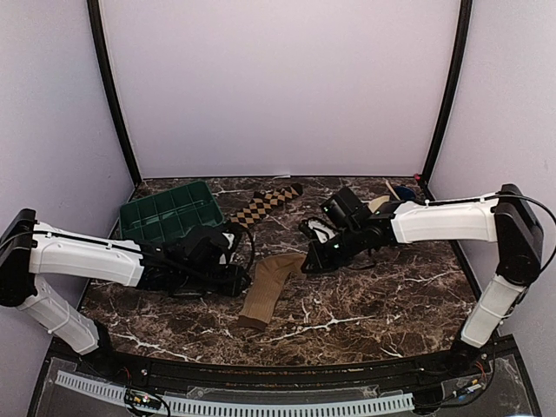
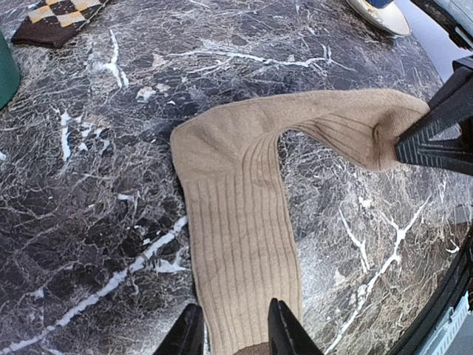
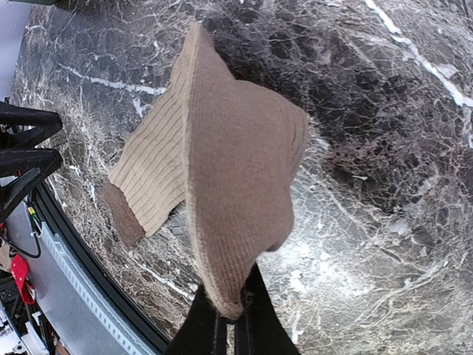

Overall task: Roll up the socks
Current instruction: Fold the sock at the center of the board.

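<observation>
The tan sock [image 1: 265, 291] lies on the marble table, bent like an elbow, with its dark brown end [image 3: 122, 214] towards the near edge. My right gripper [image 3: 230, 314] is shut on the sock's other end and holds it a little off the table; in the left wrist view that gripper [image 2: 405, 148] pinches the fabric at the right. My left gripper [image 2: 234, 307] stands partly open over the flat part [image 2: 236, 207] close to the brown end, one finger at the sock's left edge and one over it. The checkered sock [image 1: 269, 201] lies flat behind, apart from both grippers.
A green compartment tray [image 1: 171, 211] stands at the back left, just behind my left arm. A white and blue object [image 1: 387, 201] sits at the back right. Purple walls close in the table on three sides.
</observation>
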